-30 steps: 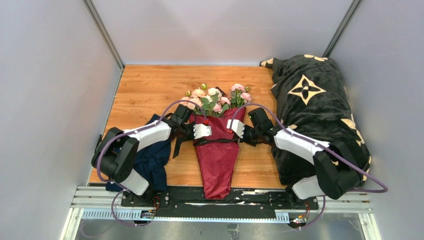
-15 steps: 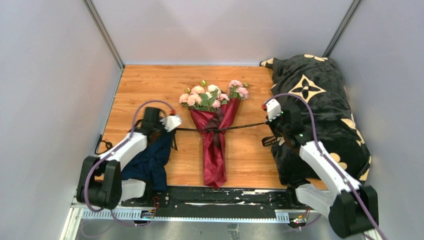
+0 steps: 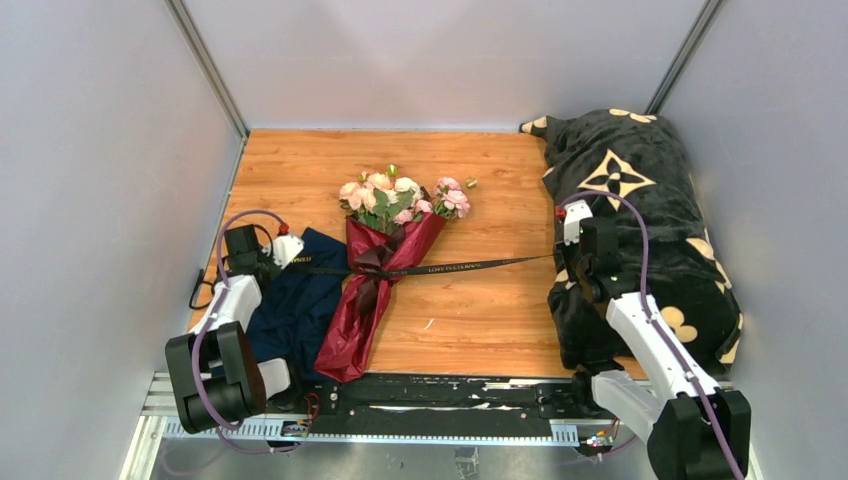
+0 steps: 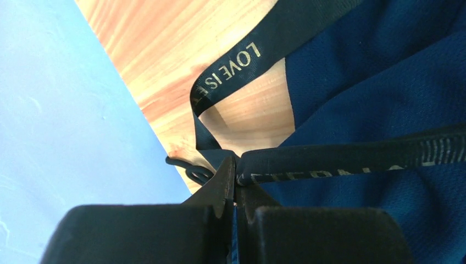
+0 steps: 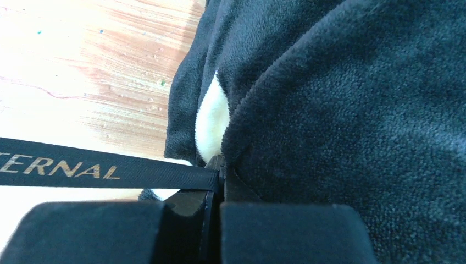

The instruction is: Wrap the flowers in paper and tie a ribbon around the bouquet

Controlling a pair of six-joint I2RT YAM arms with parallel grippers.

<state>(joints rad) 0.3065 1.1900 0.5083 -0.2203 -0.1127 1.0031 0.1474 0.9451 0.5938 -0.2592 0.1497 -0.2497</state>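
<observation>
Two arms are holding a black ribbon (image 3: 450, 268) taut across a wrapped bouquet (image 3: 375, 285).
The left gripper (image 4: 235, 177) is pinching one ribbon end over the blue cloth (image 3: 300, 310); the right gripper (image 5: 220, 170) is pinching the other beside the black blanket (image 3: 630, 190); the bouquet is lying tilted on the wooden table (image 3: 480, 320), flowers (image 3: 395, 195) pointing away, red paper (image 3: 350, 330) cinched under the ribbon.

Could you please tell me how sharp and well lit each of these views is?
Top view: evenly lit and sharp, soft shadows only. Left wrist: the ribbon lettering reads clearly, while the left gripper is blurred up close. Right wrist: the table is washed out at lower left, and the blanket pile is crisp.
</observation>
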